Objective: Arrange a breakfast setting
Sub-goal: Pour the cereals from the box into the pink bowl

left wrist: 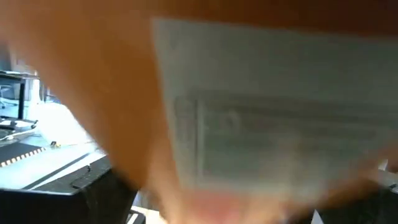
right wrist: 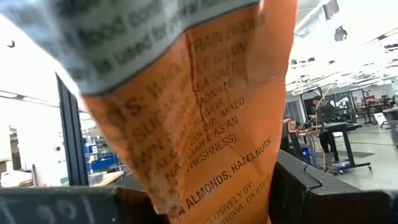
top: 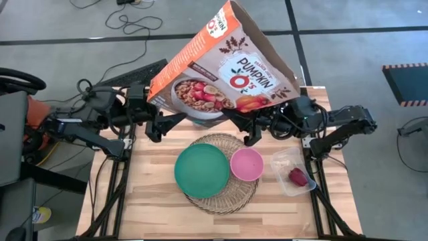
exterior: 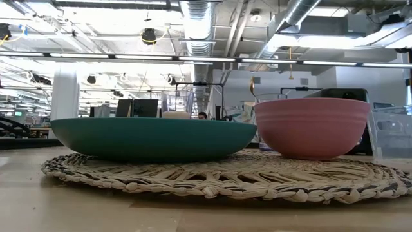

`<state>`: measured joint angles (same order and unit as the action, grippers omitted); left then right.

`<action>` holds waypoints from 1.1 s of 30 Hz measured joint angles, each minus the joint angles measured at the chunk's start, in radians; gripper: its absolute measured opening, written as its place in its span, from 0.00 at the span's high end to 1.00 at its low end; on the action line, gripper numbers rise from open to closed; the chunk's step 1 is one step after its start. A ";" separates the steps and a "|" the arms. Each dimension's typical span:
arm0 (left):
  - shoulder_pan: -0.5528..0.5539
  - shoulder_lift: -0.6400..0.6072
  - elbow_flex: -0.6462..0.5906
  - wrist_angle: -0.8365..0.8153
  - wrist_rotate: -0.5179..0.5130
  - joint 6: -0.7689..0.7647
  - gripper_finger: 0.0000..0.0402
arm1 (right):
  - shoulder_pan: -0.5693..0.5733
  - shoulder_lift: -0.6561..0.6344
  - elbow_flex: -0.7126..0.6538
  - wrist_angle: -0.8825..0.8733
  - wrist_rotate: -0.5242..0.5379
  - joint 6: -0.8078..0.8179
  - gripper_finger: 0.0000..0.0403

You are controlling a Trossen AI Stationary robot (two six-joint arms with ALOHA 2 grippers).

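Observation:
The orange-white cereal box (top: pixel 224 63) is held high above the table's far side in my right gripper, its printed front up. My left gripper (top: pixel 159 127) is at its lower left corner and my right gripper (top: pixel 254 130) at its lower right. The box fills the left wrist view (left wrist: pixel 186 93). A teal plate (top: pixel 200 171) and a smaller pink bowl (top: pixel 247 164) rest on the round straw mat (top: pixel 224 199). A red fruit (top: pixel 297 176) lies in the clear tub. A clear glass (exterior: pixel 177 103) stands behind the plate. The spoon is out of view. My left gripper is open just under the box's lower left end, level from the table's left; the box itself hides the fingers. My right gripper pinches the box's creased orange side panel (right wrist: pixel 208 155) between its two fingers (right wrist: pixel 311 193), level from the table's right. The box is clear of the table and tilted.
A clear plastic tub (top: pixel 291 171) sits right of the mat. A black toaster (exterior: pixel 360 96) stands behind the bowl. Bare wood (top: pixel 154 214) lies at the near left. Cables lie on the floor beyond the table's far edge.

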<state>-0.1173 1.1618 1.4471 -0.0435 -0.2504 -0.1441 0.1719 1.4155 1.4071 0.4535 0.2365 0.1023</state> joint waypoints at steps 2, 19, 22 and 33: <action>0.000 0.003 -0.001 0.011 0.001 -0.008 0.02 | -0.002 0.000 0.000 -0.004 0.000 0.002 0.52; -0.007 0.049 -0.001 0.140 -0.014 0.024 0.02 | -0.011 0.043 0.001 0.058 -0.008 0.019 0.52; -0.007 0.048 0.000 0.128 -0.020 0.028 0.02 | -0.009 0.048 0.002 0.065 -0.009 0.024 0.52; -0.006 0.049 0.000 0.126 0.008 0.054 0.23 | -0.009 0.048 0.001 0.063 -0.010 0.015 0.52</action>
<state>-0.1234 1.2106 1.4475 0.0826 -0.2421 -0.0902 0.1627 1.4633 1.4078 0.5167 0.2260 0.1170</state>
